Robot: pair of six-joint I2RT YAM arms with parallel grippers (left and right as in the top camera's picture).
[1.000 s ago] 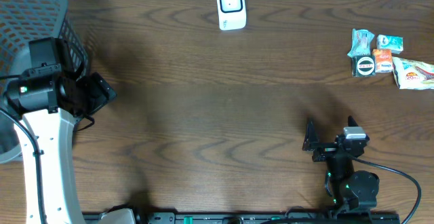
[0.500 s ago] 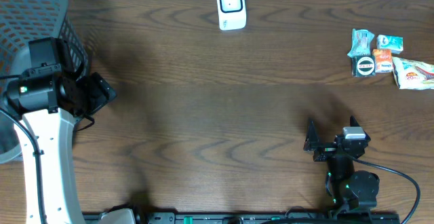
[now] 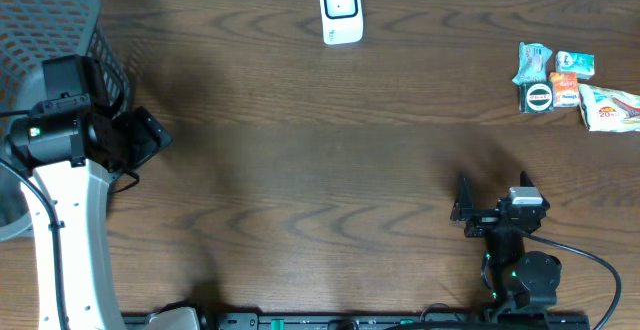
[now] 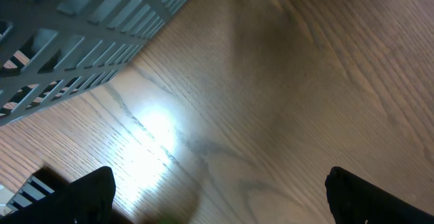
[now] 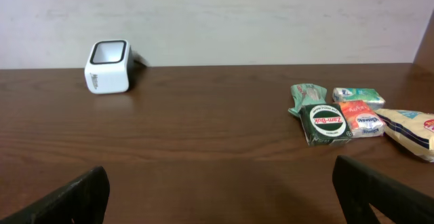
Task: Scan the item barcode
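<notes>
Nothing is held yet, so the job looks to be at its first step: reaching for an item. On the desk (image 3: 300, 170), the grey basket (image 3: 45, 15) stands just beside the left pincer (image 4: 217, 200), which gapes wide, holding and touching nothing. The white scanner (image 5: 107, 66) sits far ahead and left of the right pincer (image 5: 220, 200). The small packets (image 5: 339, 115) lie ahead to its right, well apart from it. That pincer, also spread wide and empty, would next need to travel forward-right and straddle one packet.
</notes>
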